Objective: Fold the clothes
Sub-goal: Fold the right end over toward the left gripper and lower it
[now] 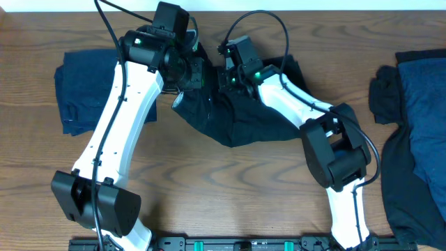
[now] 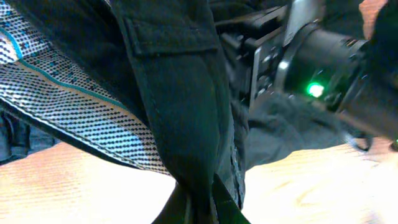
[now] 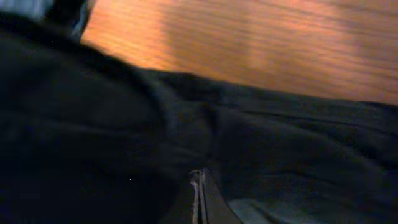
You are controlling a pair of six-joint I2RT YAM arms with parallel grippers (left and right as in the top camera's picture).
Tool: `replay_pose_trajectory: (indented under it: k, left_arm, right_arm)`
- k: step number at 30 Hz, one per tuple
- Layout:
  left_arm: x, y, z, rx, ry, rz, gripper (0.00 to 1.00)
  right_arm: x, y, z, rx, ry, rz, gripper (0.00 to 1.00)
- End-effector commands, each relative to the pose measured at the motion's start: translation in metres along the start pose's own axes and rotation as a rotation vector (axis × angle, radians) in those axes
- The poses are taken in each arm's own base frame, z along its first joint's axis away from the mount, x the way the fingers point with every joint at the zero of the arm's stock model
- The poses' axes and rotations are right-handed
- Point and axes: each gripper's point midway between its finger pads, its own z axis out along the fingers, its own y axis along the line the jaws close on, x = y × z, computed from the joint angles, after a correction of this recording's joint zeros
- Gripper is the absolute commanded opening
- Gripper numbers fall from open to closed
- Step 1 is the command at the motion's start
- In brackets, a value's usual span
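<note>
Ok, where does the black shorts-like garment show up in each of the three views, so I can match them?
Overhead: black garment bunched in the upper middle.
Left wrist: black garment fills the middle as a fold running down to the bottom edge, with its patterned waistband strip at left.
Right wrist: black garment covers the left and lower picture.
Shared landmark: the wooden table, bare beside the cloth in every view.

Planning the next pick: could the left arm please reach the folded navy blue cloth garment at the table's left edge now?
Probably not yet: nothing blocks the folded navy blue cloth garment, but the left gripper is shut on the black shorts-like garment and must release it first.
</note>
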Motion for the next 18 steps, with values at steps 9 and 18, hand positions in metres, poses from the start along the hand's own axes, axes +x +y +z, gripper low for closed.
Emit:
replay_pose_trajectory:
  k: [9,18]
  left_arm:
    - [-0.003,0.003,-0.001,-0.020,-0.006,0.010,0.06]
    - [-0.003,0.003,-0.001,-0.021,-0.004,0.013,0.06]
  right_arm:
    - [0.030,-0.018,0.046,-0.065,0.048,0.026,0.01]
    - [0.011,-0.009,0.022,-0.148,0.039,-0.032,0.01]
